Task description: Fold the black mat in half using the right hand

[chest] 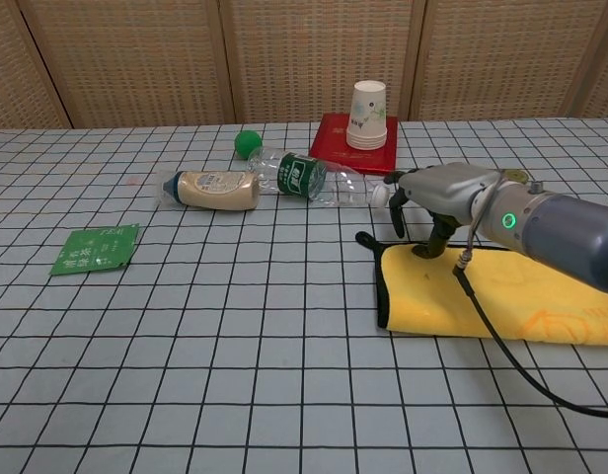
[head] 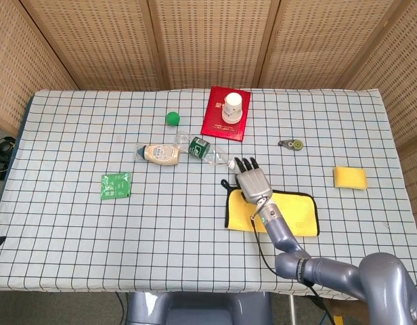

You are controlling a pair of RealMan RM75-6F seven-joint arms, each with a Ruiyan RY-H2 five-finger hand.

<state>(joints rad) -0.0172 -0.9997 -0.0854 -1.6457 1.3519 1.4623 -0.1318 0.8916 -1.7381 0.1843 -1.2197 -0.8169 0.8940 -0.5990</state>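
**Right hand over the far-left corner of the mat, fold looking done**

Your right hand hovers at the far-left corner of the black mat, fingers curled downward with nothing visibly pinched; from these views you cannot tell for certain whether a fingertip holds the black edge. The mat lies on the checked tablecloth toward your right, yellow side up with a black border showing along its left and far edges, so it already appears doubled over. If so, your next move is to lift clear without dragging the cloth.

Just beyond the hand lies a clear water bottle, close enough to knock. Beside it is a beige bottle. Farther off sit a green ball, a red book carrying paper cups, a green packet and a yellow sponge. Your left hand is not visible.
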